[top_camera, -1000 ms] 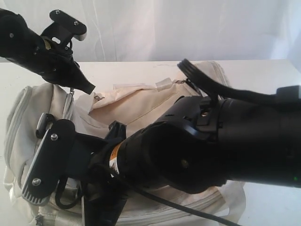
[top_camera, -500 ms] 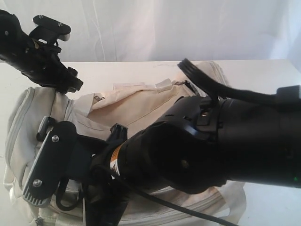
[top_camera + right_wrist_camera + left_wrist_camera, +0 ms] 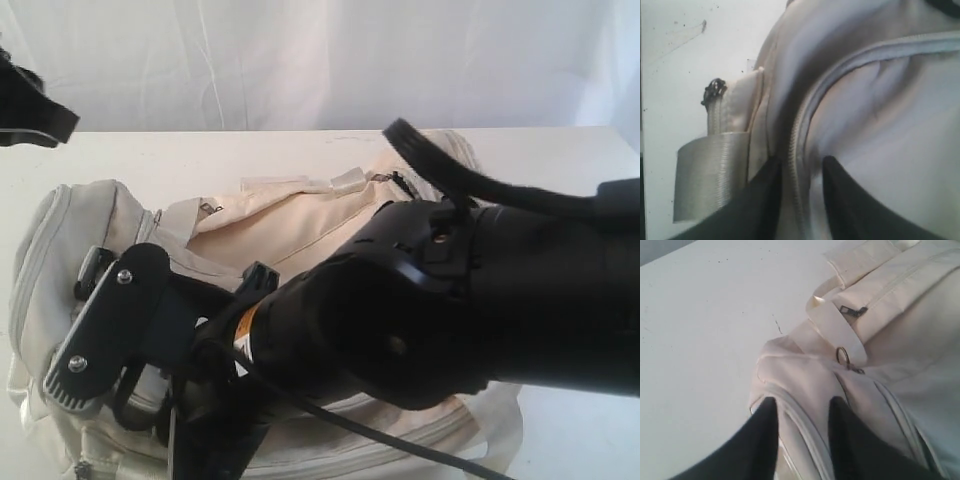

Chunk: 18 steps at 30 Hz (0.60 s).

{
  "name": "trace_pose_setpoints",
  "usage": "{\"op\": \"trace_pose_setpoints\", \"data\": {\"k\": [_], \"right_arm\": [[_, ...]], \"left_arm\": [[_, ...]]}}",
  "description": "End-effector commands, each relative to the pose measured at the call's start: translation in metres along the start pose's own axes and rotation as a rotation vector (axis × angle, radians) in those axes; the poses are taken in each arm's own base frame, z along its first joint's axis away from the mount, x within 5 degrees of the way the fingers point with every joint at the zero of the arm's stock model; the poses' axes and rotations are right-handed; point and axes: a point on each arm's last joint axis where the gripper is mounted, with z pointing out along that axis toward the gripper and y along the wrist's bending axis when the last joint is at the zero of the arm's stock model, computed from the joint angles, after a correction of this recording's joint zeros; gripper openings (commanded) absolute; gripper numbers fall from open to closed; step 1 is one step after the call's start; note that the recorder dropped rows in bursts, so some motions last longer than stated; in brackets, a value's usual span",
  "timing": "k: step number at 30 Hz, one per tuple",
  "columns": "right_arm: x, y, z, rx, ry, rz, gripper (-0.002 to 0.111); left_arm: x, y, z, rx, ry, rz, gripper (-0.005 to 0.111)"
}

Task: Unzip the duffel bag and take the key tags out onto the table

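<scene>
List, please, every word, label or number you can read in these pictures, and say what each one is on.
On the right arm: a small orange and white sticker, its print too blurred to read.
On the duffel bag: no print visible in any view.
Nothing else shows any text.

The left arm (image 3: 30, 118) is showing only as a black tip at the exterior frame's upper left edge. The left gripper (image 3: 802, 405) is holding its fingers (image 3: 765, 435) parted. The bulky right arm (image 3: 470, 300) is filling the lower right, reaching lower left. The right gripper (image 3: 800, 165) is keeping a narrow gap, its grip unclear.
</scene>
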Motion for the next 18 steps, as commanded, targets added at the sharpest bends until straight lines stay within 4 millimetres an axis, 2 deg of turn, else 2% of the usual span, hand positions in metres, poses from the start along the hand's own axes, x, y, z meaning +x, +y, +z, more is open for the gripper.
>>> {"op": "trace_pose_setpoints", "data": {"k": [1,2,4,7,10,12,15,18], "right_arm": [[-0.009,0.001,-0.02,0.008,-0.051,0.01,0.056],[-0.009,0.002,-0.023,0.009,-0.057,0.009,0.059],[-0.01,0.003,-0.035,0.008,-0.068,0.005,0.061],[-0.011,0.004,-0.053,0.009,-0.084,0.003,0.061],[-0.007,0.002,-0.066,0.044,-0.053,0.079,0.061],[0.001,-0.004,-0.072,0.127,0.028,0.127,0.061],[0.012,-0.017,-0.079,0.275,0.162,0.175,0.059],[0.014,-0.022,-0.085,0.32,0.23,0.18,0.056]], "left_arm": [[0.046,-0.008,-0.045,0.042,-0.011,-0.046,0.006],[0.056,-0.01,-0.049,0.052,-0.017,-0.045,0.0],[0.083,-0.015,-0.058,0.068,-0.029,-0.05,0.0],[0.12,-0.023,-0.057,0.089,-0.035,-0.028,0.0],[0.145,-0.027,-0.047,0.081,-0.103,-0.037,0.0],[0.154,-0.03,-0.041,0.091,-0.159,-0.062,0.0],[0.157,-0.032,-0.045,0.102,-0.234,-0.09,0.0],[0.157,-0.032,-0.047,0.105,-0.243,-0.093,0.0]]}}
